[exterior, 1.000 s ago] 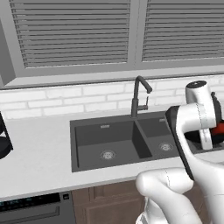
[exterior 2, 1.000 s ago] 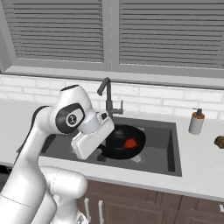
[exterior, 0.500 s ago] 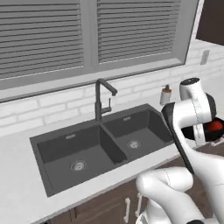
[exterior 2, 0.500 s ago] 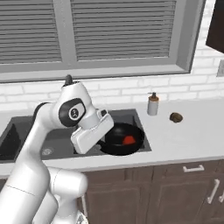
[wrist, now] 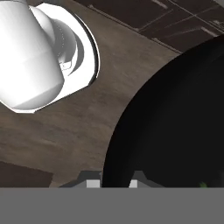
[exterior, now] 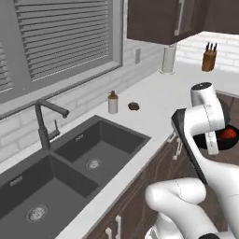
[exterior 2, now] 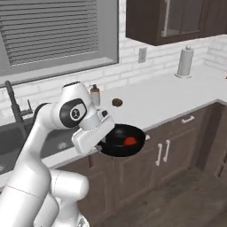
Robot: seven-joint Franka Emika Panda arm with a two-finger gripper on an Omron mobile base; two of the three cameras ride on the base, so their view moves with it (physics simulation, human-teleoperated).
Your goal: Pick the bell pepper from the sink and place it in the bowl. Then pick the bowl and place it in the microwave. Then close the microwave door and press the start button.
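A: Carrying the bowl [exterior 2: 120, 140] toward the microwave, I'd judge; the bell pepper [exterior 2: 130, 141] already lies inside it, so the first step looks done.

B: And the end effector [wrist: 113, 180]?

A: Closed on the bowl's rim, at the bowl's 9 o'clock in the right base view. The bowl hangs out past the surface's [exterior 2: 159, 101] front edge, over the dark cabinet doors [exterior 2: 162, 150] and the wood floor [wrist: 65, 131].

B: What does the next move call for?

A: Keeping the bowl level so the pepper doesn't roll out, then finding the open microwave cavity and setting the bowl inside.

B: The room?

A: A pale surface running to a corner. The sink [exterior: 70, 163] sits at 8 o'clock in the left base view, faucet [exterior: 46, 121] behind it. A soap bottle [exterior: 112, 102] and a small brown lump [exterior: 133, 106] stand near 12, a paper towel roll [exterior: 168, 59] and knife block [exterior: 208, 58] toward 1. Blinds [exterior: 60, 37] cover the window; dark upper cabinets [exterior 2: 177, 17] hang above.
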